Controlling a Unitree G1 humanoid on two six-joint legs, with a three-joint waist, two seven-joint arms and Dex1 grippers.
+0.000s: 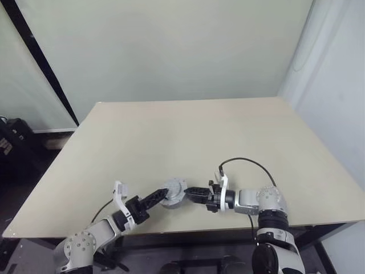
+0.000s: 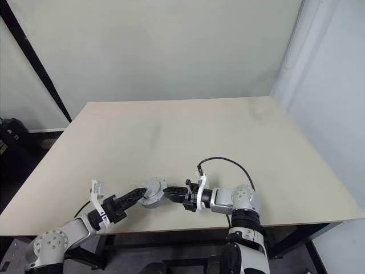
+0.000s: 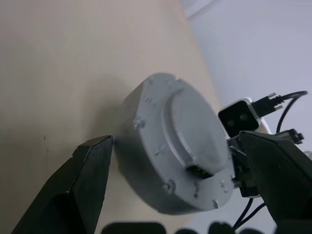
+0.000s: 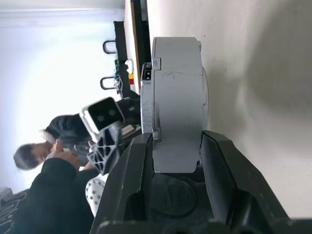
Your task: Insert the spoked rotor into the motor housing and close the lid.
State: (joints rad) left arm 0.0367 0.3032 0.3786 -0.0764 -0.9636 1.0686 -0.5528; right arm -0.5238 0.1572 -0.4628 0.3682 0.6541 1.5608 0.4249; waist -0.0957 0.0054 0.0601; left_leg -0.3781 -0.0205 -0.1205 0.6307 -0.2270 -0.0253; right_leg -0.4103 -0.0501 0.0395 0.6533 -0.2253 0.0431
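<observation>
Motor housing [image 1: 173, 193] was near the front edge of the beige table [image 1: 188, 131], roughly mid-width, closed up as a grey round puck with the lid [image 3: 195, 131] seated on it. In the right wrist view the housing [image 4: 176, 105] appeared edge-on, lifted off the tabletop or just beside it, can't tell if it touched. Spoked rotor not made out, no windings visible either.

Right gripper [image 1: 190, 193] came in from the right side, pointing left, roughly level; its two black fingers [image 4: 134, 165] pinched the housing's opposite flat faces at one edge, one finger on the lid side, one on the base side. Black cable looped above the right wrist.

Left gripper [image 1: 157, 197] came in from the left, pointing at the housing's other side; fingers [image 3: 90, 170] spread wide, one each side of the housing, with a visible gap to it in the left wrist view, not gripping. In the head views the fingertip sat just beside the housing's rim, contact unclear.

A small dark connector slot [image 3: 197, 171] sat on the lid's raised face near the rim. A person in dark clothing [image 4: 48, 165] was in the background of the right wrist view, well apart from the table
</observation>
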